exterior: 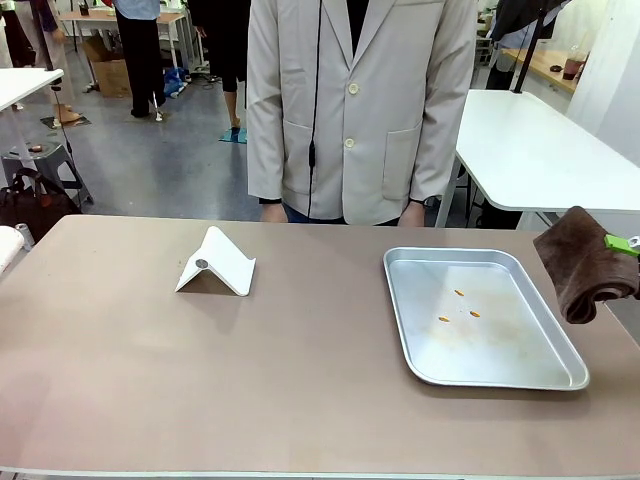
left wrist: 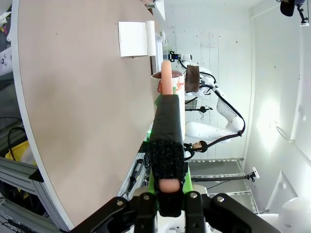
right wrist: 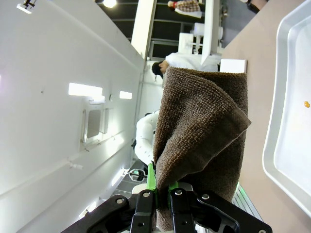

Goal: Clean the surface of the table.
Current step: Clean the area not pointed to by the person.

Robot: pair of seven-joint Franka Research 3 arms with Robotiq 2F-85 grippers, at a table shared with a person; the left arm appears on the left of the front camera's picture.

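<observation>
Front view: table lengthwise left-right; right gripper tight on cloth. Left wrist view: left gripper on black-wrapped stick.

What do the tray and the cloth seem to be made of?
Tray: likely steel or aluminium, with a bare shiny finish that mirrors the light. Cloth: brown looped pile, probably terry or microfibre; matte, and it folds softly.

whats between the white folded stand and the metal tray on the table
Nothing: in the front view the stretch of table between the white folded stand and the metal tray is bare brown top.
</observation>
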